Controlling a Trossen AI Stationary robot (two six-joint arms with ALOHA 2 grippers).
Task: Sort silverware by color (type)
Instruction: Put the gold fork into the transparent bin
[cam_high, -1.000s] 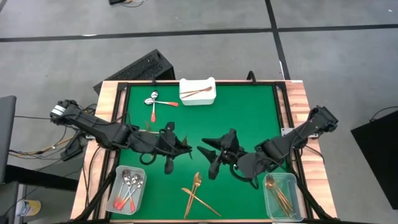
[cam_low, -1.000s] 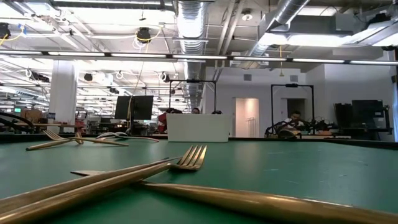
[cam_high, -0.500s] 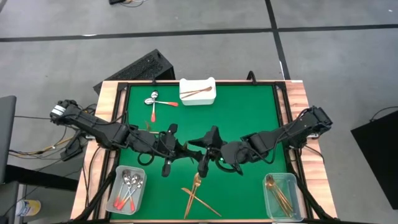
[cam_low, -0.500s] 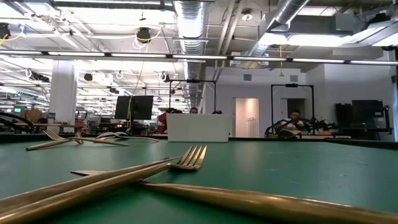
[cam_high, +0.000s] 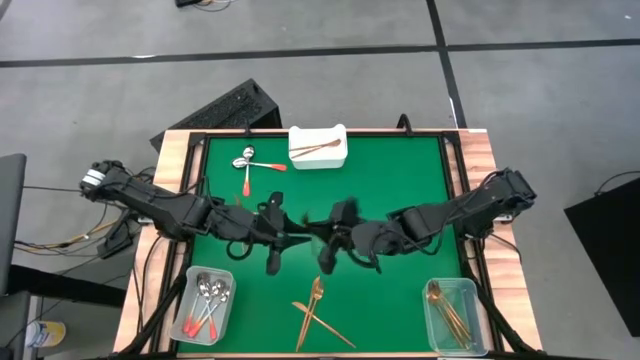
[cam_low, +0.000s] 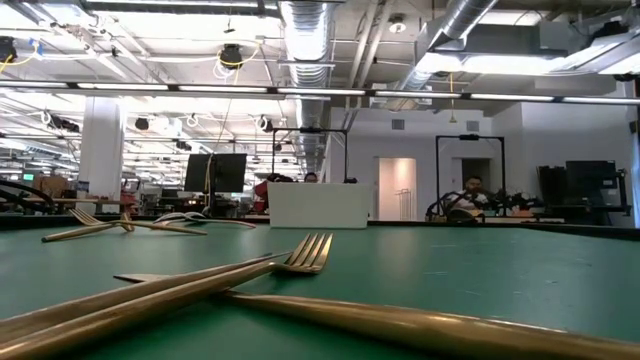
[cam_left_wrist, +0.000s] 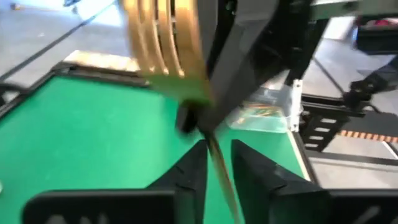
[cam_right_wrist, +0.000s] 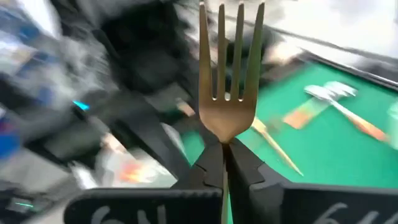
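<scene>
You've got both arms meeting mid-mat. Right gripper (cam_right_wrist: 224, 163) is clamped on a gold fork (cam_right_wrist: 229, 74), tines up, matte brushed metal w/ four slim prongs. Left gripper (cam_left_wrist: 217, 167) is opening around a thin gold stem, another gold fork head (cam_left_wrist: 166, 50) blurred right in front; can't tell if it's the same piece. On the green felt mat (cam_high: 400, 180): crossed gold pieces (cam_high: 315, 310) near the front edge, red-handled spoons (cam_high: 247, 165) at the back beside the white tray (cam_high: 318, 158). Clear plastic bins: spoons front-left (cam_high: 205, 303), gold pieces front-right (cam_high: 452, 312).
</scene>
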